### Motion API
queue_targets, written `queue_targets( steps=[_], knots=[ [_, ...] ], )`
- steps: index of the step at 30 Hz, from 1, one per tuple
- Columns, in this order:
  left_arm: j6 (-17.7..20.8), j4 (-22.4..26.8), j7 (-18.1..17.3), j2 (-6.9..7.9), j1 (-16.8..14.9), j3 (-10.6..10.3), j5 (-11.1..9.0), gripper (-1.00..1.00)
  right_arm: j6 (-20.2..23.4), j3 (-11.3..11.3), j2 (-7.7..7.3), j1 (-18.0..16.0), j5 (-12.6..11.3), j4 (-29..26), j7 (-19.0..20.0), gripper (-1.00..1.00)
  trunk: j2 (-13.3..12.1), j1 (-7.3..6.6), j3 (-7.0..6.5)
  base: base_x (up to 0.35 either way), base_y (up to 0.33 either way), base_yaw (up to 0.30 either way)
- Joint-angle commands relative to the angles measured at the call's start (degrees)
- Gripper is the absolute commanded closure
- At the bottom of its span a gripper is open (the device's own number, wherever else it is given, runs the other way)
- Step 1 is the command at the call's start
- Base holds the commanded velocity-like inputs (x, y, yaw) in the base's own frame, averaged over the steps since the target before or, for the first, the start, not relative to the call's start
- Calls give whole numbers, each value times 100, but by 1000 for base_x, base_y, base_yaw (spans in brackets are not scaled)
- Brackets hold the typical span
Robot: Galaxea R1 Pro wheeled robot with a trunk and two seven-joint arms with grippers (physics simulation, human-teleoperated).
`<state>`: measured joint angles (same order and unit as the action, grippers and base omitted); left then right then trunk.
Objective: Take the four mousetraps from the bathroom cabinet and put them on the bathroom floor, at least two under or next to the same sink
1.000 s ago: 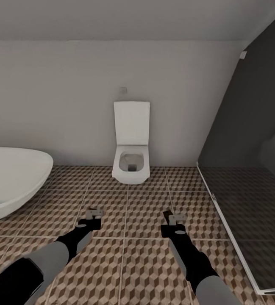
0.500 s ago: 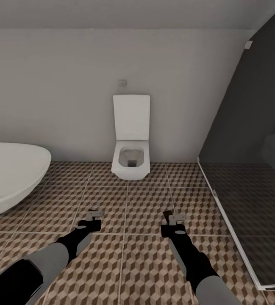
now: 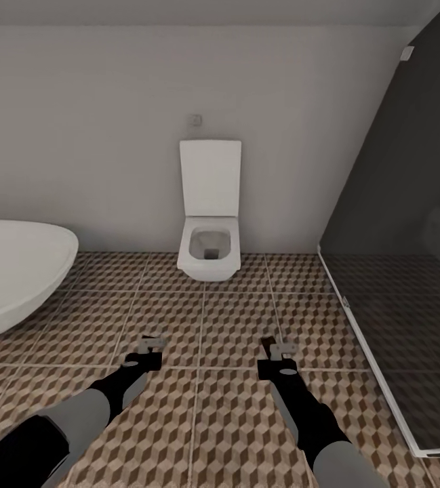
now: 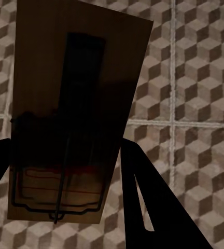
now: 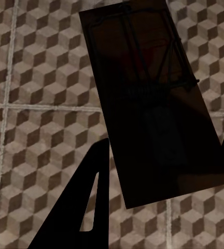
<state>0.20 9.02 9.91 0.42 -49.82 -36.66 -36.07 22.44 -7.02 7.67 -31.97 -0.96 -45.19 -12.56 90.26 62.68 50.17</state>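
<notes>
Between the earlier pictures and now the whole head view has slid upward: the white square toilet [image 3: 209,230], the white oval bathtub [image 3: 16,271] and the dark glass shower screen [image 3: 396,271] all sit higher and a little closer, while both arms hold the same place in the view. That reads as the camera moving (the head or the base), not the fixtures.

Each arm carries a trap. In the left wrist view the left gripper [image 4: 65,171] is pinched on a flat brown wooden mousetrap with dark wire and a reddish patch [image 4: 70,119], the board running out beyond the dark fingers [image 4: 153,207] and hanging above the cube-patterned brown, beige and white floor tiles [image 4: 195,78]. In the right wrist view the right gripper [image 5: 164,171] likewise clamps a second, shadowed mousetrap board [image 5: 153,98] over the same tiling. In the head view the left gripper [image 3: 150,347] and right gripper [image 3: 277,352] hover above the floor, the toilet well ahead of both — the bathtub off beyond the left one, the shower screen beyond the right.

For the task, my judgement is that this is transit: two traps are out of the cabinet and in hand, not yet set down, and the sink they must lie beside has still to be found.
</notes>
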Motion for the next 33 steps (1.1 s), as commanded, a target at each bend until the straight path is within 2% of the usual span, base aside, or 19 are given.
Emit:
queue_targets(
  steps=[1, 33],
  knots=[
    [6, 12, 47, 3, -1, -52, -32, 100, 32, -19, -2, -3, -18, -8, -36, 100, 44, 22, 32, 0, 0, 0],
    [6, 12, 47, 2, 8, -52, -32, 100, 32, -19, -2, -3, -18, -8, -36, 100, 1327, 725, 902, 0, 0, 0]
  ],
)
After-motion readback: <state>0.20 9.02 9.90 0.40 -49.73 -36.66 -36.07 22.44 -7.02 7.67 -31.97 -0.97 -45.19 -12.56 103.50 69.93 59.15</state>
